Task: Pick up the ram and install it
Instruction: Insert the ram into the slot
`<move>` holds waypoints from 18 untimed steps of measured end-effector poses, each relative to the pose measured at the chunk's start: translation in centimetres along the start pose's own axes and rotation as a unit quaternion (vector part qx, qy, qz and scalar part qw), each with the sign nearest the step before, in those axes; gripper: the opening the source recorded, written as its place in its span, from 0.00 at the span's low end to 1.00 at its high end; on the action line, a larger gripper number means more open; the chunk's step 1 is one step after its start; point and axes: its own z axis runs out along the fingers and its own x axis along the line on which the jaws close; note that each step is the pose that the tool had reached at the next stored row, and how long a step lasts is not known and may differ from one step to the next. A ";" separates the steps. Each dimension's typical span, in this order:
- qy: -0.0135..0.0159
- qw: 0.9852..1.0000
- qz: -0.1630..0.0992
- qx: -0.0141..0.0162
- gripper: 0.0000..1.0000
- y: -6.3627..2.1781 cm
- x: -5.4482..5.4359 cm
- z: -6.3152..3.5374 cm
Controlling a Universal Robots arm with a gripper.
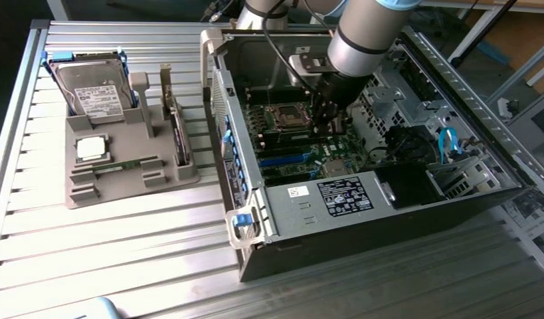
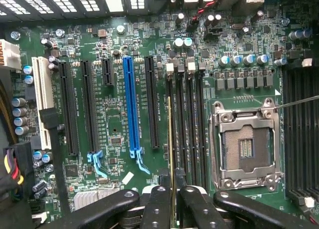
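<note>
The ram [image 2: 170, 154] is seen edge-on in the wrist view as a thin stick held upright between the black fingers [image 2: 158, 209] of the gripper [image 2: 172, 201], which is clenched on it. The stick's free end is pointed down at the row of black memory slots [image 2: 187, 124] on the green motherboard [image 2: 114, 139], just beside the open silver processor socket [image 2: 246, 144]; whether the ram is touching a slot cannot be told. A blue expansion slot [image 2: 130, 107] and several black ones are set to the other side of the memory slots.

In the exterior view the gripper [image 1: 329, 123] is lowered into the open computer case [image 1: 343, 199], which is laid on its side on a slatted metal table [image 1: 121, 252], above the board near the processor socket [image 1: 285, 116]. The arm [image 1: 364, 33] is reached in from above.

Toward the exterior view's left, close beside the case, a grey parts holder [image 1: 130, 179] is placed on the table. A hard drive [image 1: 94, 96] with a white label is propped in it, a square silver processor chip [image 1: 91, 147] is laid flat below the drive, and a small green stick [image 1: 121, 166] is laid in a groove near the chip.
</note>
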 end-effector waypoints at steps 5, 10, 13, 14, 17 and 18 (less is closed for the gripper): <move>0.000 1.000 0.000 0.001 0.14 0.28 0.0 0.02; 0.000 1.000 0.000 0.003 0.14 1.04 0.1 0.06; 0.000 1.000 0.000 0.005 0.14 1.62 0.1 0.07; -0.001 1.000 0.000 0.006 0.14 1.79 0.1 0.08; 0.000 1.000 0.000 0.007 0.14 1.91 0.1 0.10; 0.000 1.000 0.000 0.007 0.14 1.91 0.1 0.11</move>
